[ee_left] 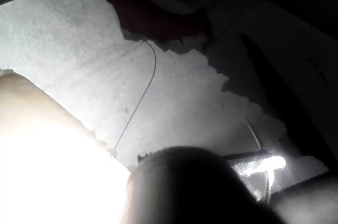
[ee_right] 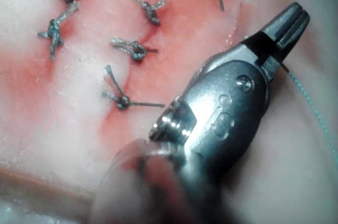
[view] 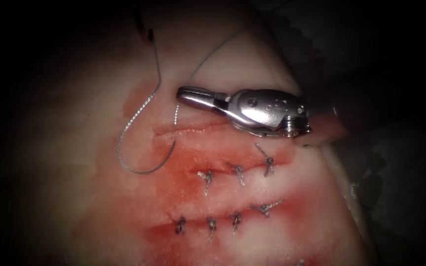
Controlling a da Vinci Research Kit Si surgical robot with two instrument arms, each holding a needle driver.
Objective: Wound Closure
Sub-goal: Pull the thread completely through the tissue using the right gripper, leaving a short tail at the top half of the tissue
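Closed empty, right gripper (view: 186,94), needle (view: 166,156) in left gripper

The endoscope looks down from above and in front onto the tissue (view: 99,207), the right tool (view: 186,94) entering from the frame's right. The right wrist camera looks along its shaft, very close, at the same tool (ee_right: 288,20) and the knotted stitches (ee_right: 132,49) both views share. The left wrist camera faces pale tissue (ee_left: 63,60) and thread (ee_left: 142,94).

No readable text, label, brand, number or sign stands on anything in these views.
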